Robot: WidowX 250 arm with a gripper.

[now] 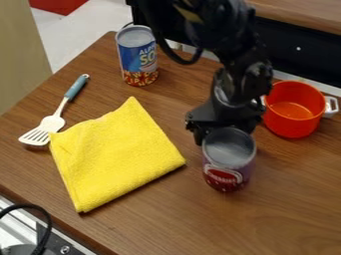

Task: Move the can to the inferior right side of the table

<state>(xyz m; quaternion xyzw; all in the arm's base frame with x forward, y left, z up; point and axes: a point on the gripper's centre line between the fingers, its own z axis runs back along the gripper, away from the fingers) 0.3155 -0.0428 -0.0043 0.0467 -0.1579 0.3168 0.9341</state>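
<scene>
Checking the red-and-purple can [227, 172] first: upright, right of the yellow towel [115, 154], no contact with it. Pincer [224, 124] hangs at its far side, past the towel's right edge. The pincer is spread, not pressed together, but can't tell if it's pinching the can; the can body covers the spot that matters.

Why this layout, my read: this is the target can, since the arm [243, 57] is posted right at it. Pincer points down by the wall, which suits a side grip and keeps the can vertical for a slide or short lift. Goal is the counter [286, 224] area lower right of the towel, so the route leads away from the cloth. Soup can [138, 57] beyond the towel, slotted spatula [55, 122] off its left corner and orange pot [293, 109] to its far right look like bystanders.

Hard to make out: the target's far wall, and whether its base bears weight. Pot's left handle is mostly behind the arm. Arm's upper end is cropped. Black cable [48, 222] down-left of the towel is cropped too; hardware under it unidentified.
</scene>
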